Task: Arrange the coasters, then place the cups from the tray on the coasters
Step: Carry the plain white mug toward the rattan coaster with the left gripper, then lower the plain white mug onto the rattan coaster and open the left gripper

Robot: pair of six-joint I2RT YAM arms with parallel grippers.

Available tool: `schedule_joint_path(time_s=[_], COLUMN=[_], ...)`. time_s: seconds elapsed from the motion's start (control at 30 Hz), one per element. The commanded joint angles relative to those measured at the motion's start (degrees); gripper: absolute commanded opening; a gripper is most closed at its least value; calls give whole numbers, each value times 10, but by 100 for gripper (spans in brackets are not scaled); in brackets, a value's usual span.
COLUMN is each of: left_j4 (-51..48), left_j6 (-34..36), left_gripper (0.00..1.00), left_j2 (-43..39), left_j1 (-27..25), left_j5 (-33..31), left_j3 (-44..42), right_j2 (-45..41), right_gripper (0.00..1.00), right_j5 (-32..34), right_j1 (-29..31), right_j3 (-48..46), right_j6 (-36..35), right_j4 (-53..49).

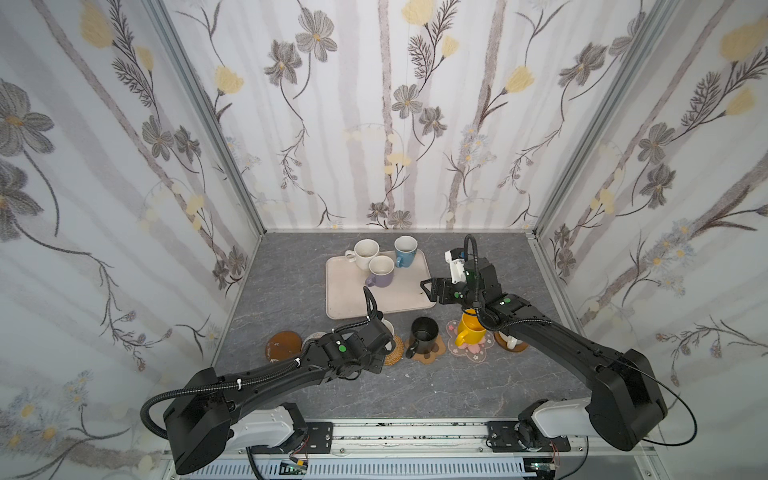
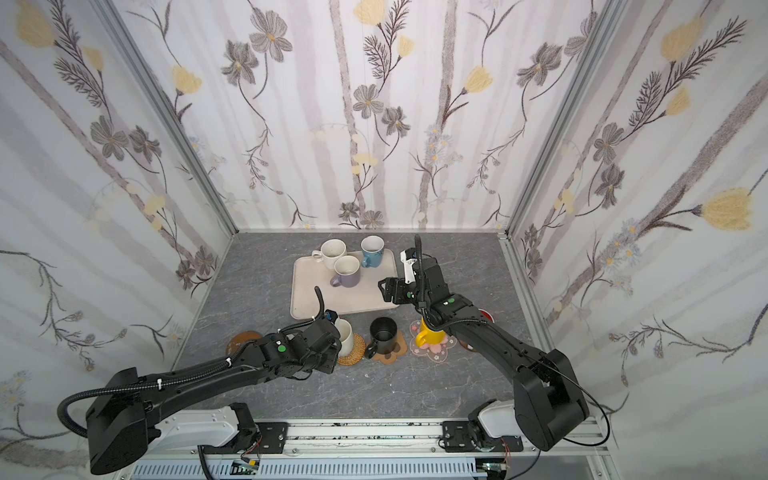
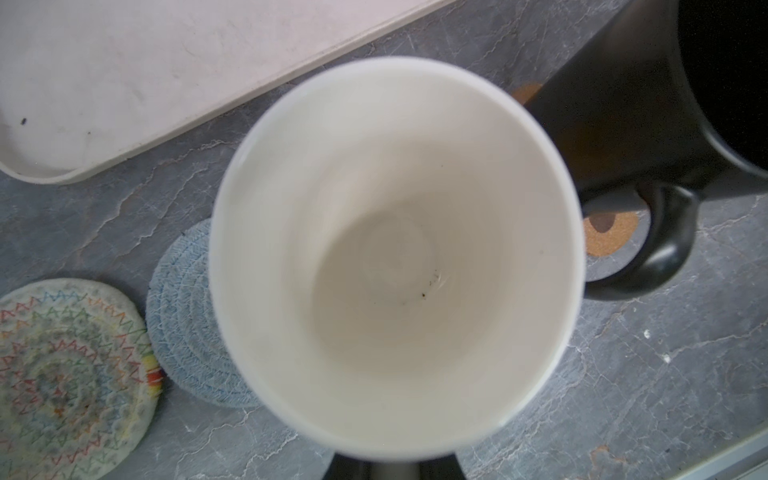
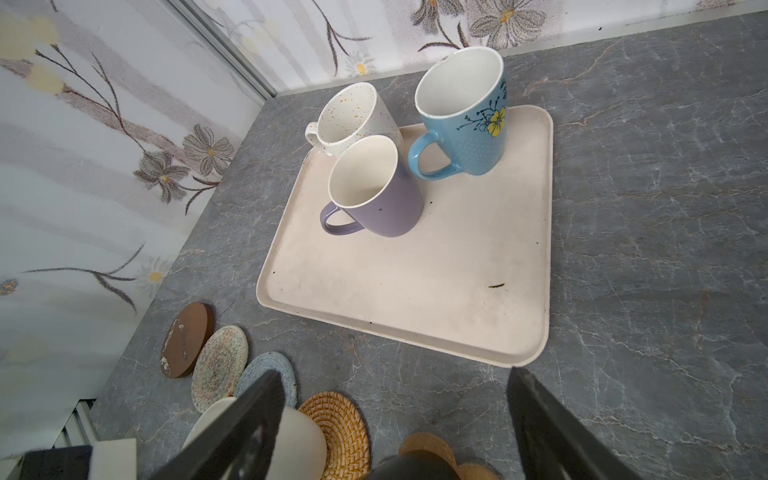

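Jaws of the left gripper (image 2: 336,344) are pressing together on the cream mug (image 2: 345,336), which is sitting over the rattan coaster (image 2: 353,353) at lower centre in both top views; whether it is touching the mat is unclear. The right gripper (image 1: 428,288) is hovering, spread wide, above the lower right corner of the tray (image 1: 399,301). The lavender mug (image 1: 380,271), light blue mug (image 1: 405,250) and speckled mug (image 1: 365,253) are standing on the tray's upper part. The black mug (image 1: 424,334) is resting on the paw coaster (image 1: 433,354) and the yellow mug (image 1: 469,329) on the blossom coaster (image 1: 476,352).
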Motion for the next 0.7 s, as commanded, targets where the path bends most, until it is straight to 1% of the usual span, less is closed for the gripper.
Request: schedule_joint_path(time_s=[0.0, 0.43, 0.67], left_j4=[26, 55, 69], left_j6=[-13, -26, -31], left_gripper=[0, 0, 0], left_j2=[-3, 14, 24], left_j1=[-3, -10, -9], left_j5=[-23, -13, -17], left_j3=[0, -2, -10], right_j2=[4, 1, -3], right_gripper=[85, 85, 85], right_j5=[3, 5, 6], right_j1=[0, 0, -2], right_j3=[-3, -16, -22], right_j6=[-3, -3, -3], right_j4=[8, 14, 15])
